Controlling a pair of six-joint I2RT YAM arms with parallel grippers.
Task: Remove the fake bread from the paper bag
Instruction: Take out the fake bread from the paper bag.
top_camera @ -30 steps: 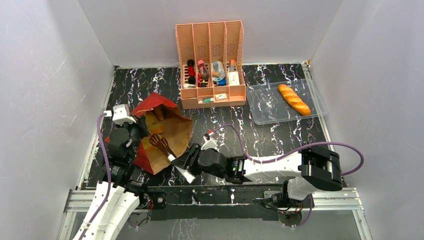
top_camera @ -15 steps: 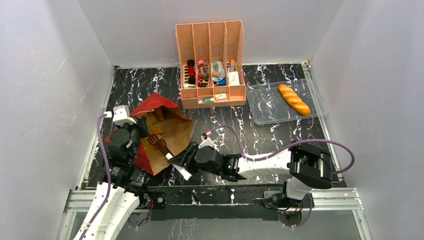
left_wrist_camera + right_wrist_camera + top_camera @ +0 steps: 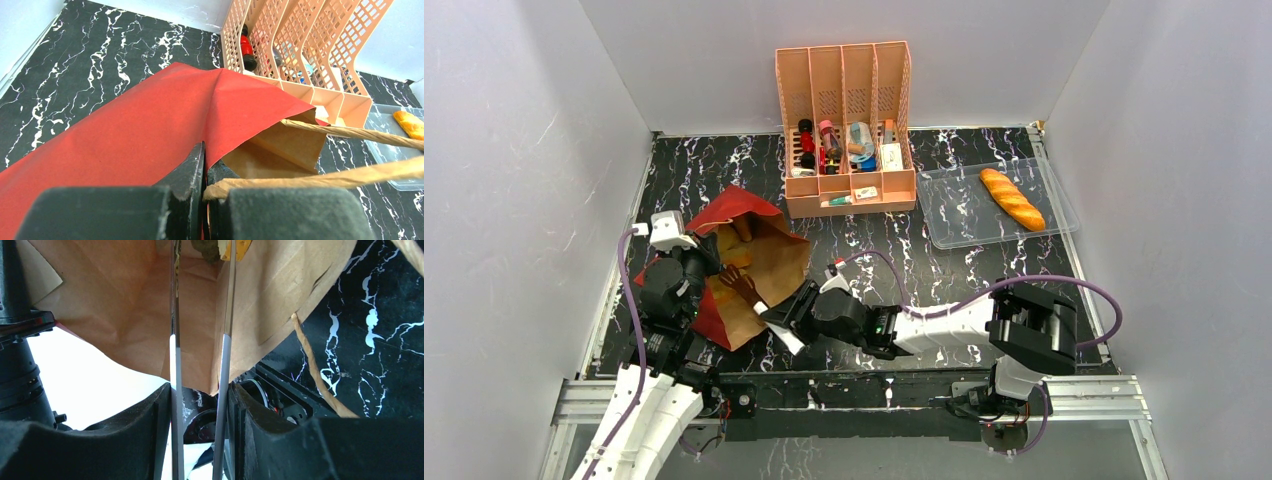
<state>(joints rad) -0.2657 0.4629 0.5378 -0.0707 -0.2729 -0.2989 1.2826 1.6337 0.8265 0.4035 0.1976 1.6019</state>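
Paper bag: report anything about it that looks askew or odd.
The paper bag is not upright: it lies tipped on its side, crumpled, mouth gaping toward the right gripper, which holds tongs poked into it. The left gripper pinches its edge.

black table (image 3: 984, 272): paper bag (image 3: 774, 262), organizer (image 3: 849, 206), tray (image 3: 952, 218)

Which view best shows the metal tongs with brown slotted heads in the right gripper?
Top external: the tongs show whole, heads over the brown-and-red paper bag. Right wrist shows only their two thin arms; left wrist, none.
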